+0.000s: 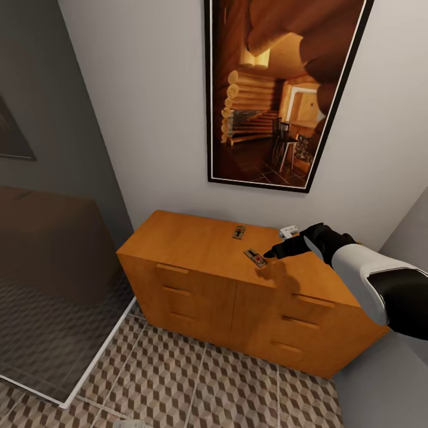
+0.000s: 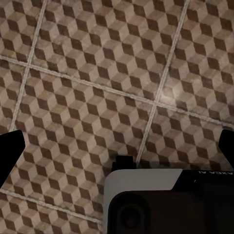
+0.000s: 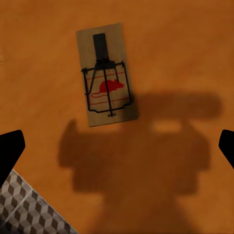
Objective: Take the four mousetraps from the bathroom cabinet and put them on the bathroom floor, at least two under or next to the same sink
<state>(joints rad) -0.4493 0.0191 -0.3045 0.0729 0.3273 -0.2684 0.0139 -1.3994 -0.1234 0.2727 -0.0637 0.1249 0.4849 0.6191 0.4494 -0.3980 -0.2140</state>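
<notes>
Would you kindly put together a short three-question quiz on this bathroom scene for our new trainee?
1. True or false: the nearer mousetrap lies on top of the cabinet.
2. How many mousetraps lie on the cabinet top in the head view?
A) one B) two C) four
3. Fill in: the right gripper hovers above the cabinet with its jaws ___.

Key
1. True; it lies flat on the orange-brown top.
2. B; the second mousetrap lies nearer the wall.
3. Open; the fingertips sit far apart in the right wrist view, nothing between them.
</notes>
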